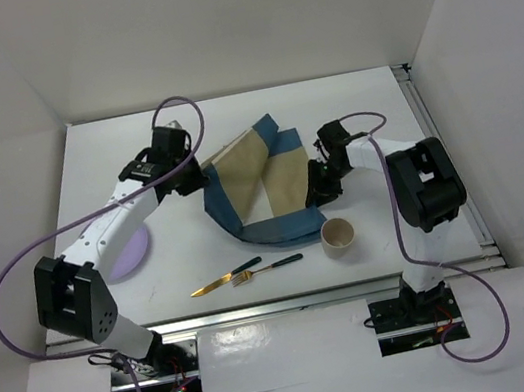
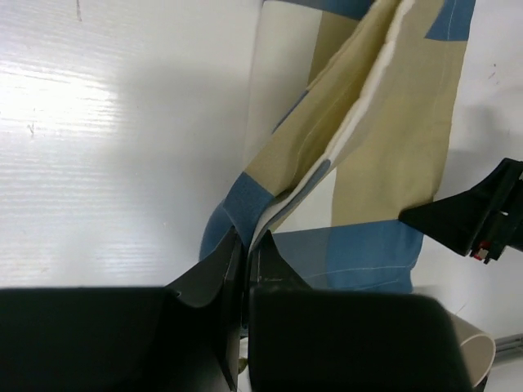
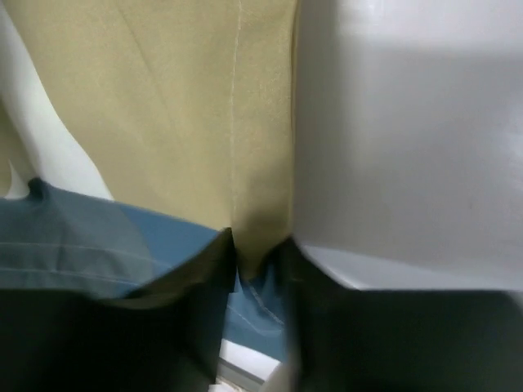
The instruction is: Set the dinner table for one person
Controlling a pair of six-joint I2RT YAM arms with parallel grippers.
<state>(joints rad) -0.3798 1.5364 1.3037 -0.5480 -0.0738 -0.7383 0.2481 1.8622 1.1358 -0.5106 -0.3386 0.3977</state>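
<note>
Left claw [image 2: 245, 245], right claw [image 3: 261, 245] pinching placemat [image 1: 248, 173], fork [image 1: 270, 268] on table

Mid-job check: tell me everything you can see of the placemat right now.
The placemat is cloth, tan in the middle with a blue border and a pale underside. It is not flat: it buckles in a fold between the arms. The left gripper pinches its left edge and the right gripper its right edge, the left shut on it, the right still closing. Its near blue edge sags toward the dinner table.

Reaching far forward with left arm, pinching placemat [image 1: 284, 177] in left gripper [image 2: 245, 249]. Bending right arm inward, right gripper [image 3: 260, 245] closing on placemat, not yet fully.
</note>
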